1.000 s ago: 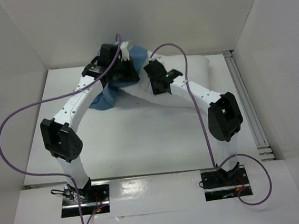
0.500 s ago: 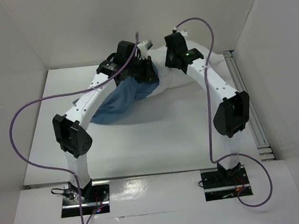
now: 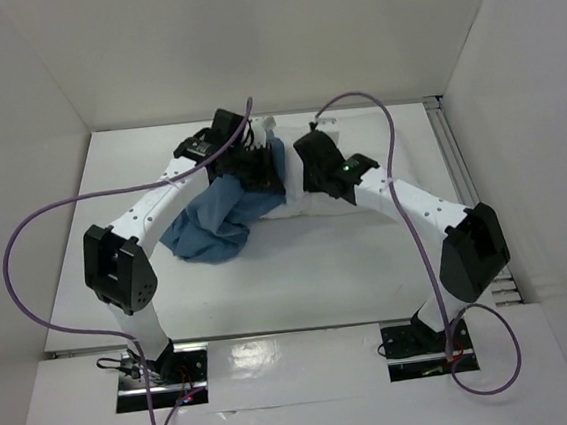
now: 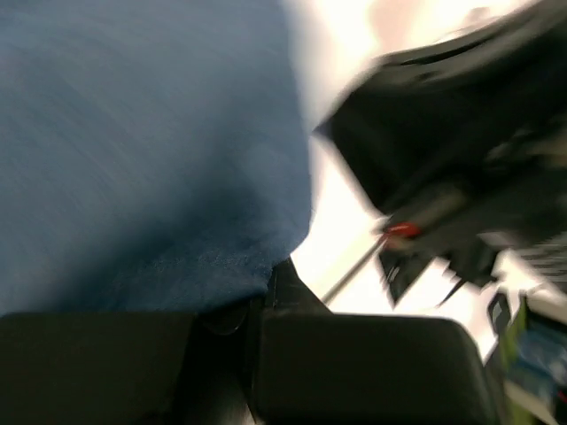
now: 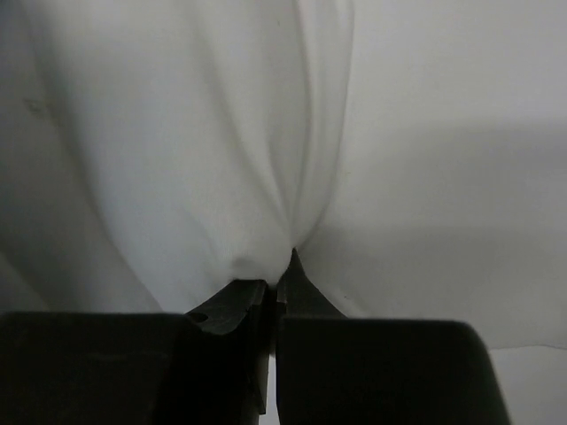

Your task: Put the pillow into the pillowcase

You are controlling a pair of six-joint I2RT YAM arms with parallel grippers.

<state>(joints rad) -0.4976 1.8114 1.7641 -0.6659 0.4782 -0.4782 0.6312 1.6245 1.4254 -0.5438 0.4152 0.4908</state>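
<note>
I see left claw [image 4: 266, 297] clenched on pillowcase [image 4: 142, 133] edge, right claw [image 5: 276, 288] pinching pillow [image 5: 204, 133] fold. My worry: thin pinch slips under pull, case mouth collapses.

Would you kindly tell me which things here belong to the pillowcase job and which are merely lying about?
Job: pillow, pillowcase, left gripper shut on the pillowcase, right gripper shut on the pillow.
Lying about: purple cables, metal rail.

Muted blue pillowcase [image 3: 208, 228] lying crumpled and wrinkly left of centre, upper edge hanging raised. Plump white pillow [image 3: 293, 208] lying just right, touching it, fabric gathering into pinched fold.
</note>
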